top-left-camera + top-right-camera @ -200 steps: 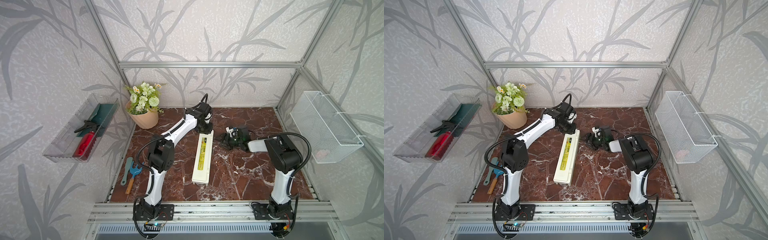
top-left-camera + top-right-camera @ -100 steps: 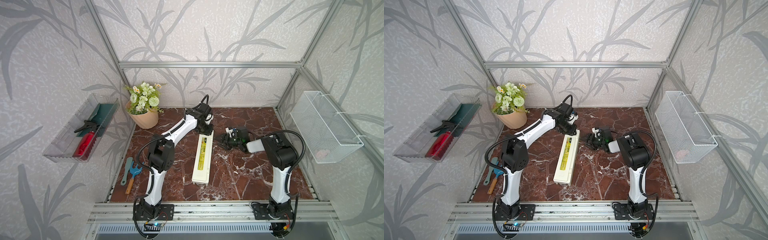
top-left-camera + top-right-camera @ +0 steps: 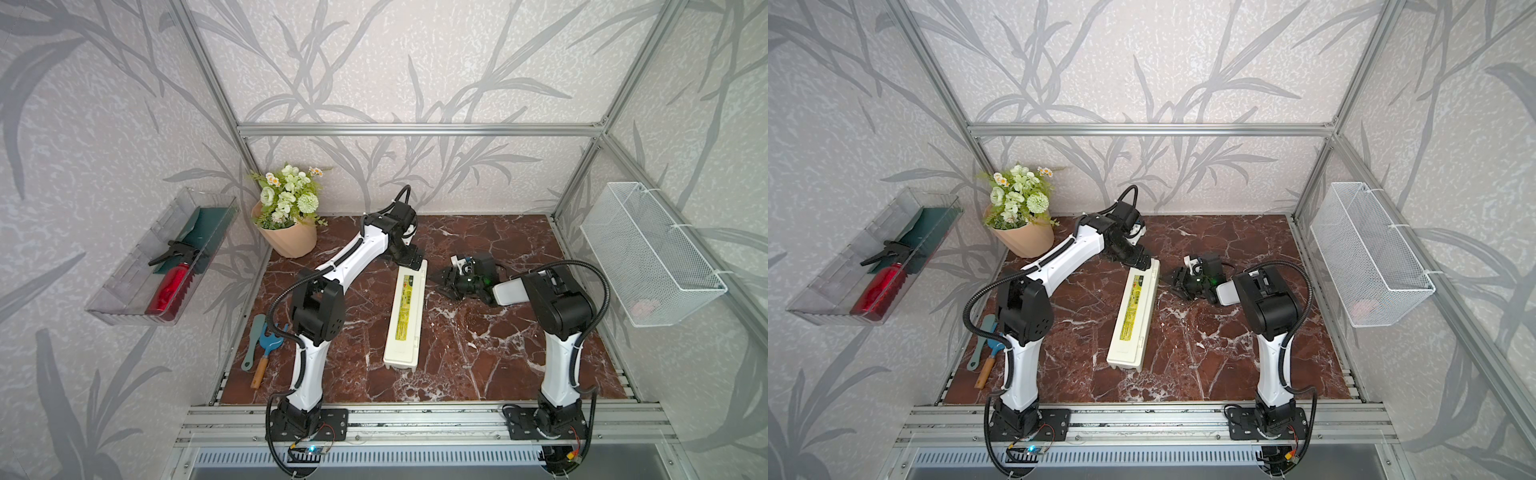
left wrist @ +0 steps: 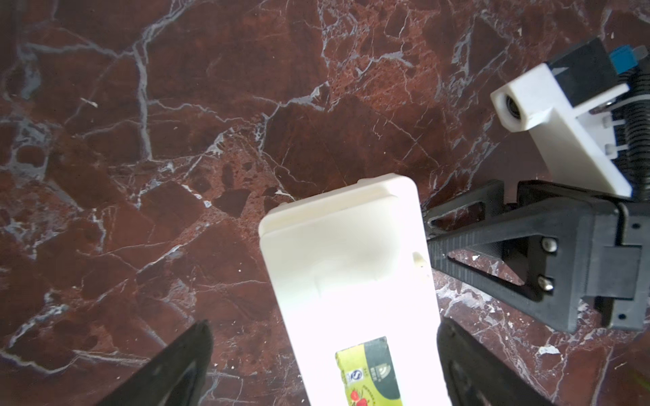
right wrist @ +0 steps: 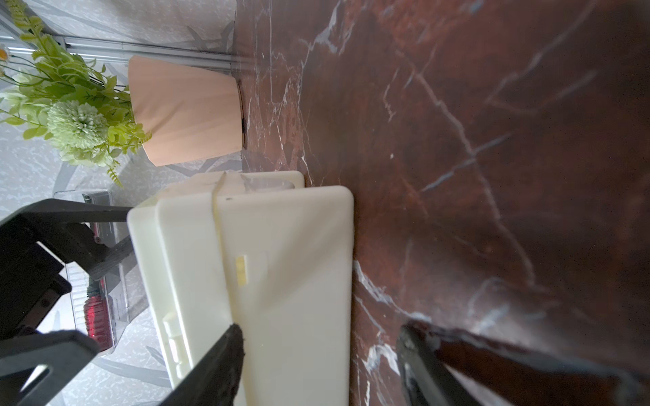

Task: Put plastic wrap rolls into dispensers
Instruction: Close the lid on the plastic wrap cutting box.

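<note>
Now the box [image 3: 405, 316] lies mid-frame, seemingly shut, roll unseen, the left gripper [image 4: 323, 327] gaping wide astride its upper end and the right gripper [image 5: 320, 332] partly open at its right edge, so that edge probably wants a shallow, square pinch before any lifting.

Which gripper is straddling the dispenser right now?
The left gripper: its open jaws stand either side of the dispenser, at its far end. The right gripper only points at its side.
</note>
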